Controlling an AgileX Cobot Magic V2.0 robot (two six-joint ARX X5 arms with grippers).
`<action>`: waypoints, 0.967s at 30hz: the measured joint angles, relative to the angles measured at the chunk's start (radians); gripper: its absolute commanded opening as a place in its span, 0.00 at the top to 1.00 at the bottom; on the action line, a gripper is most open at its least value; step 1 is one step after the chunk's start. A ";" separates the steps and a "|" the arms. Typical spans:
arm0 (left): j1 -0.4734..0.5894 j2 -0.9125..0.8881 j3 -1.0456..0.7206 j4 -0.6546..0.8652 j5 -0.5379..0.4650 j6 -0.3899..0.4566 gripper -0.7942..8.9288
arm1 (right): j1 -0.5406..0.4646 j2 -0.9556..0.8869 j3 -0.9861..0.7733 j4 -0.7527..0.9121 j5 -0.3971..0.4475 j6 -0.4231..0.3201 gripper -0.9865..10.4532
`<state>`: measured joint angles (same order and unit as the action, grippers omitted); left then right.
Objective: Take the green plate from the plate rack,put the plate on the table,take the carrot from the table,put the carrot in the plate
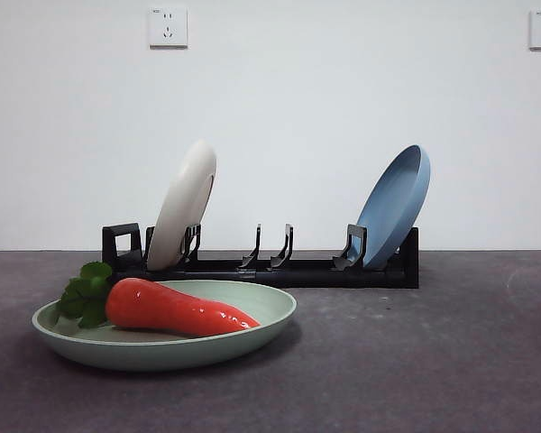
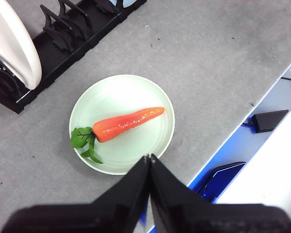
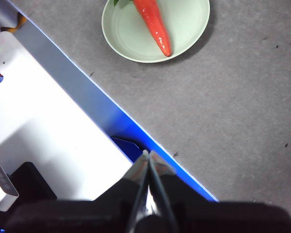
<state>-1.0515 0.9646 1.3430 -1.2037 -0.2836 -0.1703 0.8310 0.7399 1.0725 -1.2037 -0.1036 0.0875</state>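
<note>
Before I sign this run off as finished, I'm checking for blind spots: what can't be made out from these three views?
- Front view: the near rim of the green plate hides the underside of the carrot.
- Right wrist view: the picture's edge cuts off the carrot's leafy top and part of the plate.
- Left wrist view: the edge crops the cream-white plate and the plate rack.
- Front view: neither gripper shows.

A lab: bare white wall [image 1: 325,99], grey test table [image 1: 433,361].

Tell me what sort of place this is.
Probably a robot test bench, not a kitchen: a bare dark grey table, a plain white wall with power sockets, and a glossy orange toy carrot as prop.
</note>
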 measured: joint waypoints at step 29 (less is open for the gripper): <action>0.455 -0.167 -0.097 0.579 -0.015 0.217 0.92 | 0.000 0.000 0.000 0.007 0.054 0.037 0.91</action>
<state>-0.5968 0.7975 1.2465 -0.6250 -0.2985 0.0463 0.8310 0.7399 1.0725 -1.1965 -0.0498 0.1242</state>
